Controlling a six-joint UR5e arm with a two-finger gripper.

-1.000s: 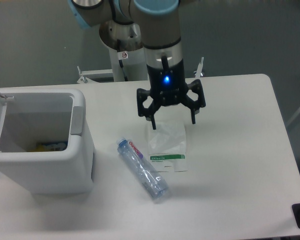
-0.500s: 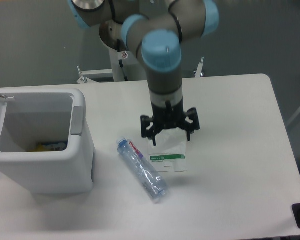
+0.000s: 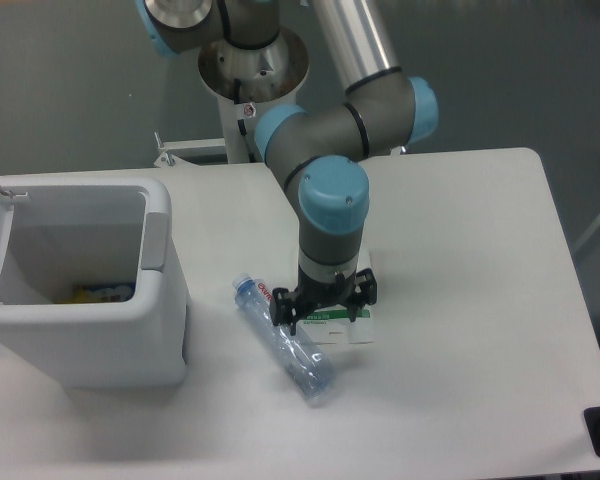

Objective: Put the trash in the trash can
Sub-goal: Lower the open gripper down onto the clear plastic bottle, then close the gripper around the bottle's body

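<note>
End effector [image 3: 323, 305], fingers spread apart, sits low over the packet [image 3: 346, 327], with the bottle [image 3: 285, 340] at its 8 o'clock.

white table [image 3: 480, 300] with rounded corners, boxy white trash can [image 3: 90, 320] at its left with lid open, crushed clear bottle [image 3: 285, 340] lying diagonally near the middle, flat packet [image 3: 345, 325] with green-striped label just right of it

No legible text on anything.
</note>
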